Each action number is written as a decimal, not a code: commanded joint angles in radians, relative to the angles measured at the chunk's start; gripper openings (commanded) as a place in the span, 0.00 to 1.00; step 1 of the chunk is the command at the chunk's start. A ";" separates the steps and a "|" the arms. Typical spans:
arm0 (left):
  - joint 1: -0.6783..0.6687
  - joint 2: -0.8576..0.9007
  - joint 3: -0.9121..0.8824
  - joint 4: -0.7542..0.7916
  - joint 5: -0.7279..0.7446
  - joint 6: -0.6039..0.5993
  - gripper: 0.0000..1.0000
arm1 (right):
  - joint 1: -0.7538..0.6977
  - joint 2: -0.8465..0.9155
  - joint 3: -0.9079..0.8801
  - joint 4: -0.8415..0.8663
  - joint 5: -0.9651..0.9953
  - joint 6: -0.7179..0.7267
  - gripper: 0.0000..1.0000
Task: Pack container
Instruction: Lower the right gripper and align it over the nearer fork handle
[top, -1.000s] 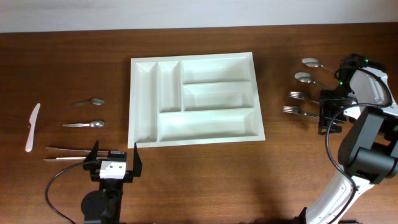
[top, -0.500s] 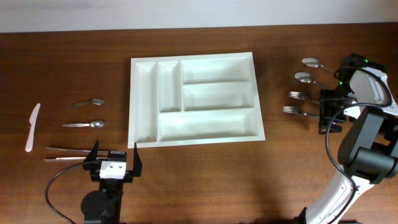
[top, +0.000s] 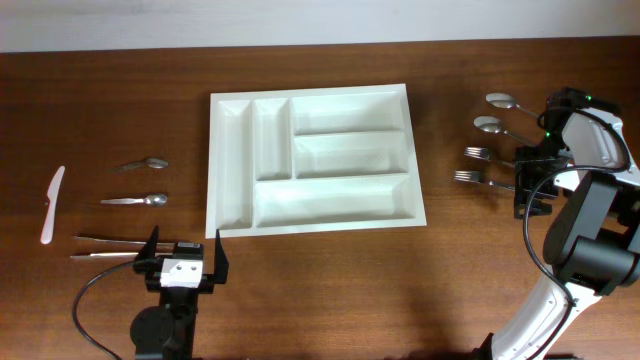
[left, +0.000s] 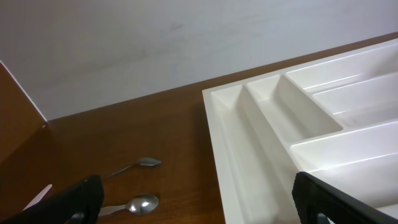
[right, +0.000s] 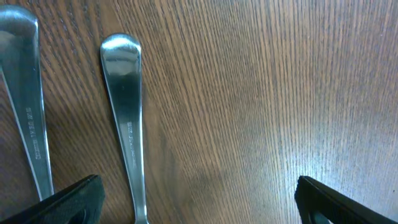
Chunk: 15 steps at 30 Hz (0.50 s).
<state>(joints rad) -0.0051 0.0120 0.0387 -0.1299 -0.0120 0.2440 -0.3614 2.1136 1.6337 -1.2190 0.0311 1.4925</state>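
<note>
The container (top: 330, 200) is a large white five-compartment cutlery tray in the middle of the table, with nothing in it. Its left end shows in the left wrist view (left: 249, 143). My left gripper (top: 183, 262) is open and empty, in front of the tray's near left corner; its fingertips frame the left wrist view (left: 199, 208). My right gripper (top: 532, 188) is open, low over the handle ends of two forks (top: 475, 153) (top: 468, 177). Two metal handles (right: 127, 118) (right: 25, 106) show in the right wrist view, the nearer one just inside the left finger of the gripper (right: 199, 205).
Two spoons (top: 500, 100) (top: 488, 124) lie behind the forks at the right. At the left lie two small spoons (top: 150, 162) (top: 140, 199), a white plastic knife (top: 52, 205) and two thin metal pieces (top: 105, 240) (top: 100, 256). The small spoons show in the left wrist view (left: 140, 163) (left: 142, 203).
</note>
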 joint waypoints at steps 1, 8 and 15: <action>0.003 -0.006 -0.007 0.003 -0.003 0.012 0.99 | -0.006 0.007 0.006 0.005 0.038 0.005 0.99; 0.003 -0.006 -0.007 0.003 -0.003 0.012 0.99 | -0.005 0.011 0.005 0.024 0.045 0.005 0.99; 0.003 -0.006 -0.007 0.003 -0.004 0.012 0.99 | -0.004 0.021 -0.001 0.028 0.044 0.009 0.99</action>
<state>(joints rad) -0.0051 0.0120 0.0387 -0.1303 -0.0120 0.2440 -0.3614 2.1143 1.6337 -1.1938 0.0525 1.4921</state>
